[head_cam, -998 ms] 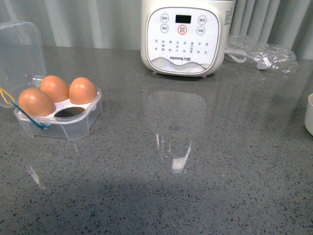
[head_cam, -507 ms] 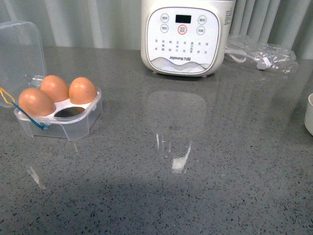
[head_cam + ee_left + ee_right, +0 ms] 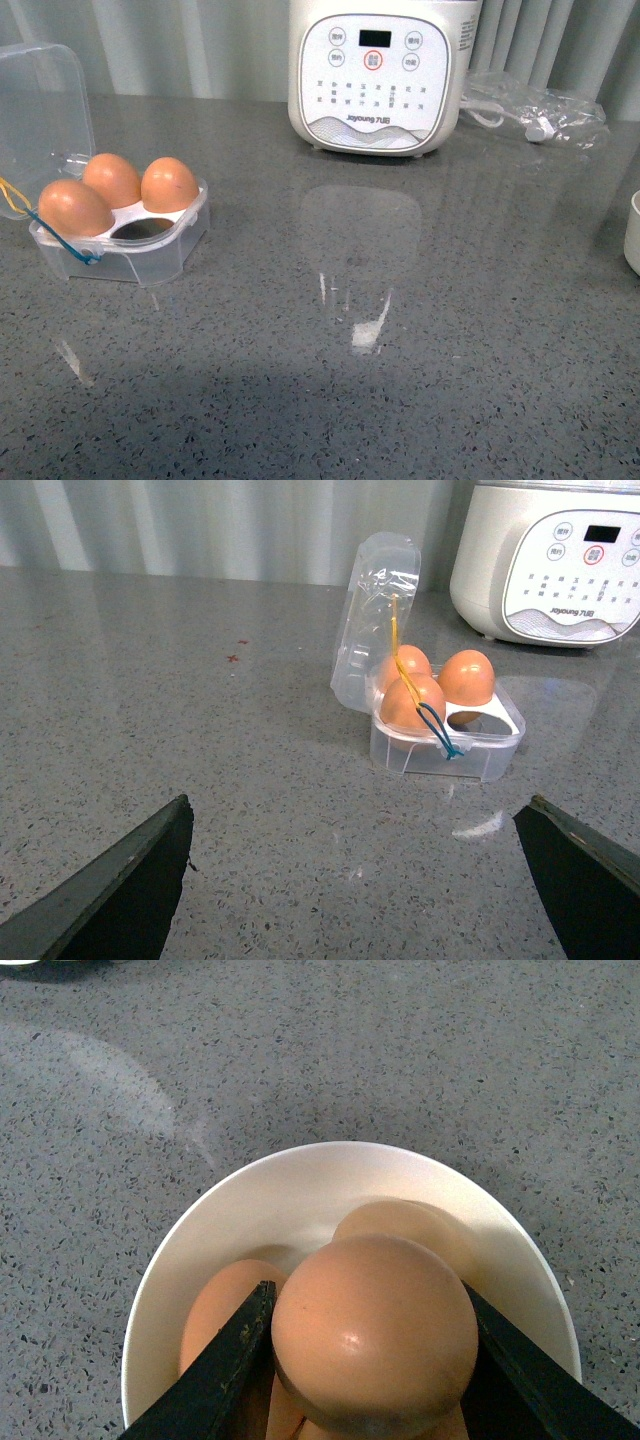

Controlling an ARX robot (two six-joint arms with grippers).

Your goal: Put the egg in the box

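In the right wrist view my right gripper (image 3: 366,1305) is shut on the egg (image 3: 375,1335), a smooth orange-brown one, held just above a white bowl (image 3: 300,1195). At least three more brown eggs (image 3: 222,1310) lie in that bowl under it. The box (image 3: 120,250) is a clear plastic case at the table's left with its lid (image 3: 45,100) standing open. It holds three brown eggs (image 3: 168,185), and its front right cell (image 3: 140,230) is empty. My left gripper (image 3: 355,880) is open, low over the counter, with the box (image 3: 445,742) ahead of it. Neither arm shows in the front view.
A white appliance (image 3: 375,75) stands at the back centre, with a crumpled clear plastic bag (image 3: 535,112) to its right. The white bowl's edge (image 3: 633,235) shows at the far right of the front view. Blue and yellow elastic loops (image 3: 425,715) hang over the box.
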